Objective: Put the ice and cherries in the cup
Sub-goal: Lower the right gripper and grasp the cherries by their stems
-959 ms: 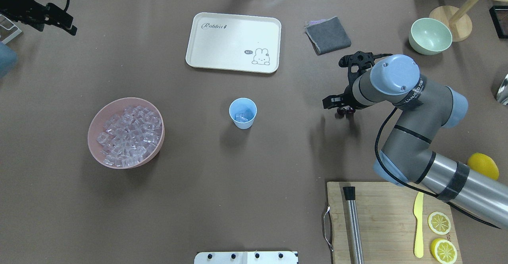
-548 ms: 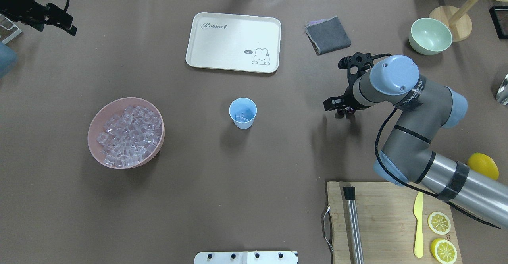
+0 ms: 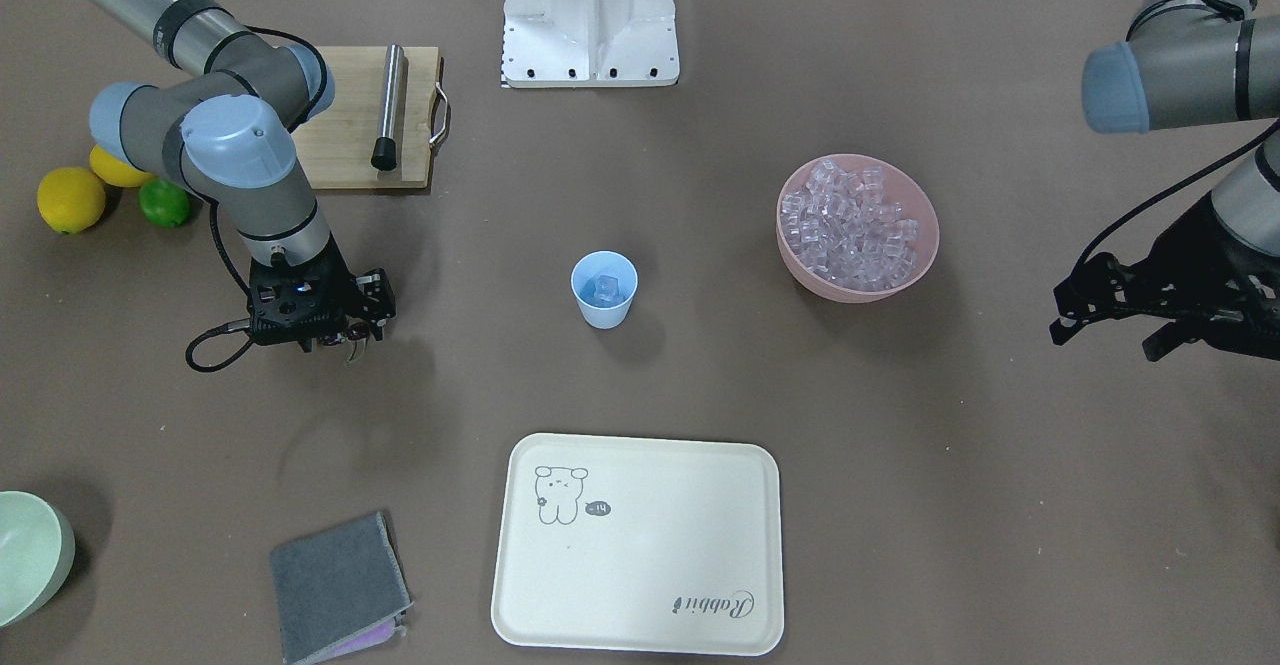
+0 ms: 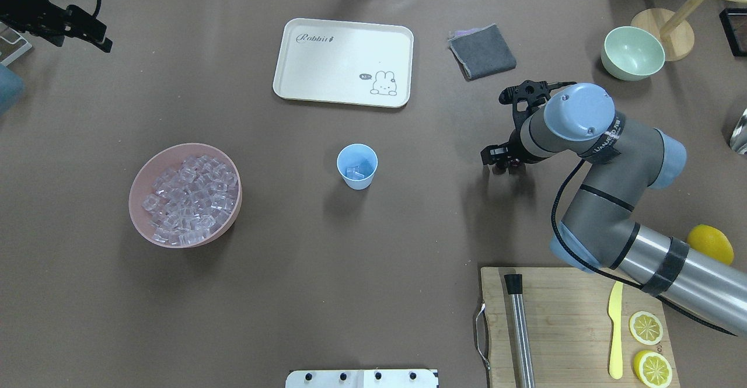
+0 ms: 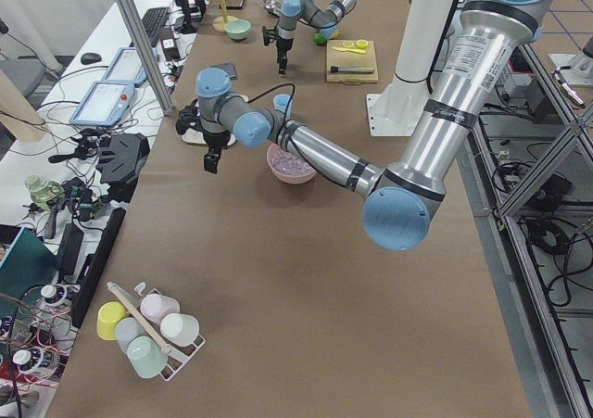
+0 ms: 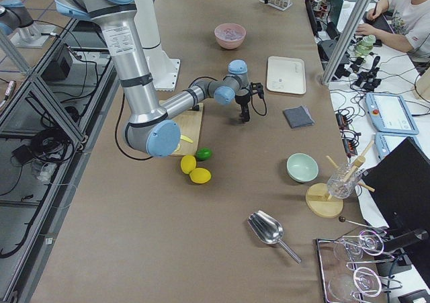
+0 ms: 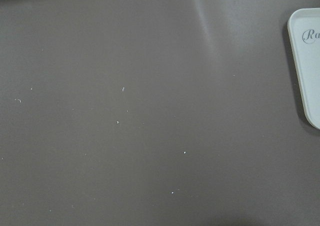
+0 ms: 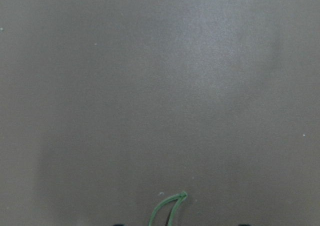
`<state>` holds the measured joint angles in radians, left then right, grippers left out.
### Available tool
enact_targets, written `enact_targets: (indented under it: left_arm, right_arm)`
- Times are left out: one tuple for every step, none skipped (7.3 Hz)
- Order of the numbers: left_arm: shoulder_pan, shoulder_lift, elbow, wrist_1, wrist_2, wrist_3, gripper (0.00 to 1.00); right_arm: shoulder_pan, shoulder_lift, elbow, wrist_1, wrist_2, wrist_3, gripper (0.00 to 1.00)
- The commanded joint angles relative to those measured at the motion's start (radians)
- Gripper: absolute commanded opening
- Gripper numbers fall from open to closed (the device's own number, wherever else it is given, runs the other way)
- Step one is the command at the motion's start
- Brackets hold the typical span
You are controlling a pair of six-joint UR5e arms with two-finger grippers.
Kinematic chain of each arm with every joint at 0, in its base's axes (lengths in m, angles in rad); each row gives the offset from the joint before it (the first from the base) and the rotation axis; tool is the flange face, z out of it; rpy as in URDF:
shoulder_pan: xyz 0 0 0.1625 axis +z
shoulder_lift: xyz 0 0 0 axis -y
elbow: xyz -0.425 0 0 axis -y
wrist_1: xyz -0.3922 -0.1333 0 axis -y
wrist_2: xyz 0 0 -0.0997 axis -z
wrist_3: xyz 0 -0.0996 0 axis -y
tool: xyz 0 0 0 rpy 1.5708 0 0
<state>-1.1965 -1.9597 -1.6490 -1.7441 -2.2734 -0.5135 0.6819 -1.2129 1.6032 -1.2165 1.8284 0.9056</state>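
- Overhead exterior: right of centre in the frame, my right gripper [image 4: 501, 160] has drawn its fingers in over the past second and edged slightly rightward. The jaws are still wide open over the cherries [image 4: 503, 168], a dark spot beneath the fingertips.
- I judge the grasp not yet made, with the carry to the cup [image 4: 357, 166] not yet begun. The cup stands at mid-frame, well apart to the gripper's left, with ice [image 4: 353, 172] in it.
- Many more cubes fill the pink bowl [image 4: 192, 243] at the frame's left.
- The front-facing view adds what the overhead hides: a green stem [image 3: 352, 348] dangling under the gripper at left. At the right edge the left gripper [image 3: 1105, 337] hangs with jaws spread and empty.
- The right wrist camera catches only the stem's tip at its bottom edge over bare table [image 8: 160, 85].
- The left wrist camera shows table and, at its right edge, a corner of the white tray [image 7: 306, 60].
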Motion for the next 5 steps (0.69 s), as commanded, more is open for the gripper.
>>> enact_targets:
  left_arm:
    - [0.002,0.001,-0.002,0.000,0.002,-0.005,0.98]
    - [0.002,-0.001,-0.002,0.000,0.002,-0.005,0.98]
    - [0.002,-0.002,-0.002,0.000,0.002,-0.006,0.98]
    - [0.005,-0.002,-0.003,-0.002,0.002,-0.010,0.98]
    - [0.006,-0.002,-0.005,-0.002,0.000,-0.010,0.98]
  right_arm:
    - [-0.004,-0.007,-0.002,0.000,-0.001,0.001,0.61]
    - [-0.005,-0.007,-0.003,0.000,-0.001,0.001,0.56]
    - [-0.007,-0.007,-0.005,0.000,-0.003,0.001,0.50]
    - [-0.015,-0.007,-0.003,0.002,-0.009,0.003,0.50]
    - [-0.013,-0.005,-0.002,0.000,-0.008,0.003,0.38]
